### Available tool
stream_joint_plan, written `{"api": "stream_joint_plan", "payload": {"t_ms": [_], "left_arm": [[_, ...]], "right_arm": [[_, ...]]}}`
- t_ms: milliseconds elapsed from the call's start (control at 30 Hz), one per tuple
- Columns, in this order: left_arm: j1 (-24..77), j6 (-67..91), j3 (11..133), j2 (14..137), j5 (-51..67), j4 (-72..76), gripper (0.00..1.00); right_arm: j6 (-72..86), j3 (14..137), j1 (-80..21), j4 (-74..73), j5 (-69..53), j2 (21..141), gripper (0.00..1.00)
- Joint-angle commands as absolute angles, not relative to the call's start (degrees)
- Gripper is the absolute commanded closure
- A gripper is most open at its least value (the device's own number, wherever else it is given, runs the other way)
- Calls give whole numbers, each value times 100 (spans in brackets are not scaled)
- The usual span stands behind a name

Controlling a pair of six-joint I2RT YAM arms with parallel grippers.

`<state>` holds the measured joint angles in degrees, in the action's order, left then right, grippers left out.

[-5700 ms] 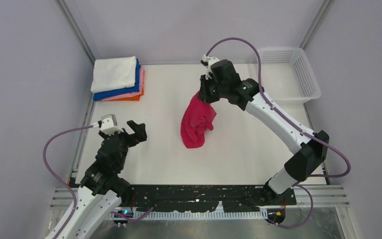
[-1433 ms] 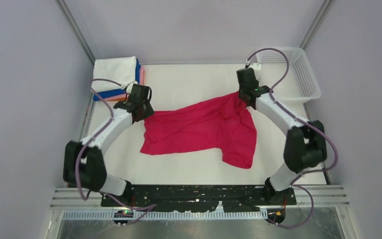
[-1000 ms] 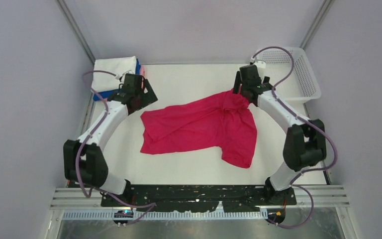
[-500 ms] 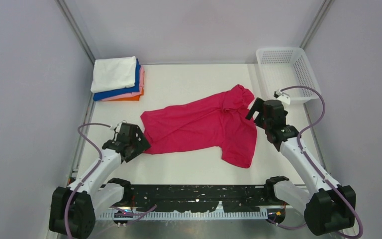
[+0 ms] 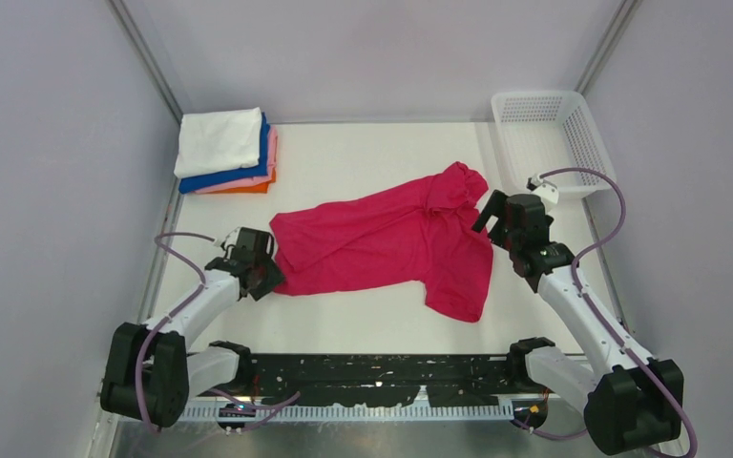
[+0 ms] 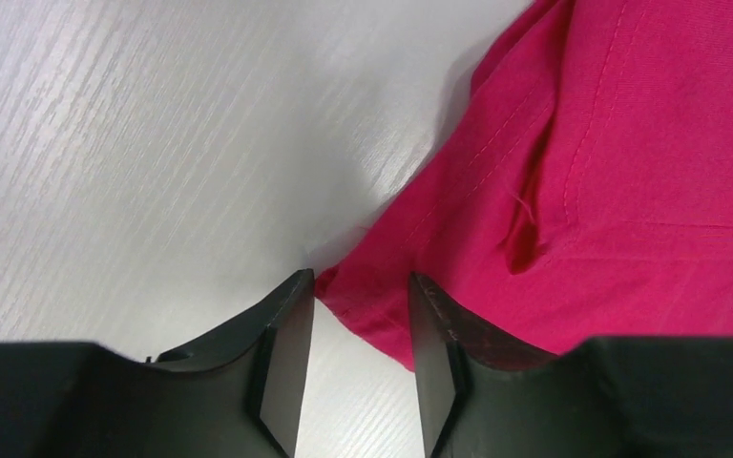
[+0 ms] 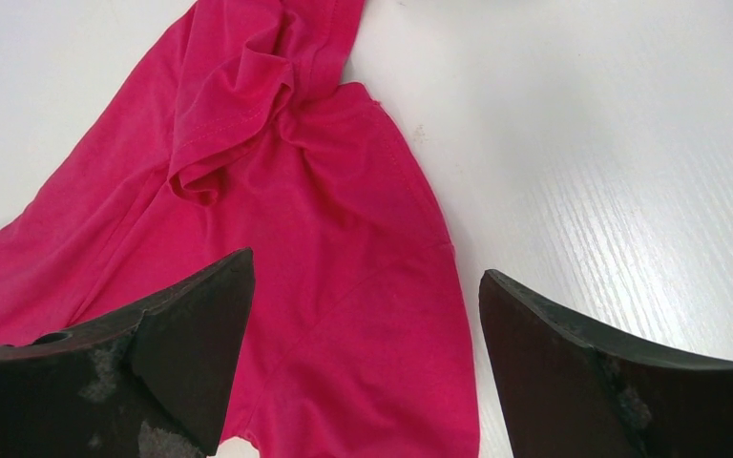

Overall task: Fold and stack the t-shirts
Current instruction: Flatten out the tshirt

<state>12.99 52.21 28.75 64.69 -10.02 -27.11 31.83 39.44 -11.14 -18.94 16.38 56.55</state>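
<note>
A magenta-red t-shirt lies spread and wrinkled across the middle of the table, bunched at its far right end. My left gripper is low at the shirt's near-left corner. In the left wrist view that corner lies between the narrowed fingers of this gripper, with a gap still showing. My right gripper hovers wide open over the shirt's right side, nothing between its fingers. Folded t-shirts are stacked at the far left, white on top of blue, pink and orange.
A white plastic mesh basket stands at the far right corner. Grey walls close in the table on the left, back and right. Bare white tabletop runs along the near edge in front of the shirt.
My left gripper has come down onto the shirt's near-left corner and its jaws have narrowed. The right gripper has opened and moved lower and to the right. The shirt now lies spread on the table.
</note>
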Motion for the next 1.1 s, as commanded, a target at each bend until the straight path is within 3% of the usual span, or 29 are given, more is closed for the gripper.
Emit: {"api": "stream_joint_plan", "payload": {"t_ms": [0,167,267,667,1000,1067], "left_arm": [[1301,5235,2987,6896,-970,-2722,61],[1456,5166,3189,7060,-1090,-3080,73],[1532,5194,3188,7028,-1123,-3152,100],[1547,4984,3038,6133,-1647,-3296,100],[1547,4931,2799,5494,-1664,-3282,100],[1547,4918,2786,5425,-1635,-3285,100]], "right_arm": [[3274,4092,-1094,-1906,1819,5696,5],[3305,4102,-1099,-1969,2018,5664,5],[3313,4099,-1094,-2009,2128,5660,5],[3443,4420,-1094,-3462,2288,5849,5],[3802,3504,-1111,-4809,800,5111,1],[3873,3354,-1111,-4926,675,4992,4]]}}
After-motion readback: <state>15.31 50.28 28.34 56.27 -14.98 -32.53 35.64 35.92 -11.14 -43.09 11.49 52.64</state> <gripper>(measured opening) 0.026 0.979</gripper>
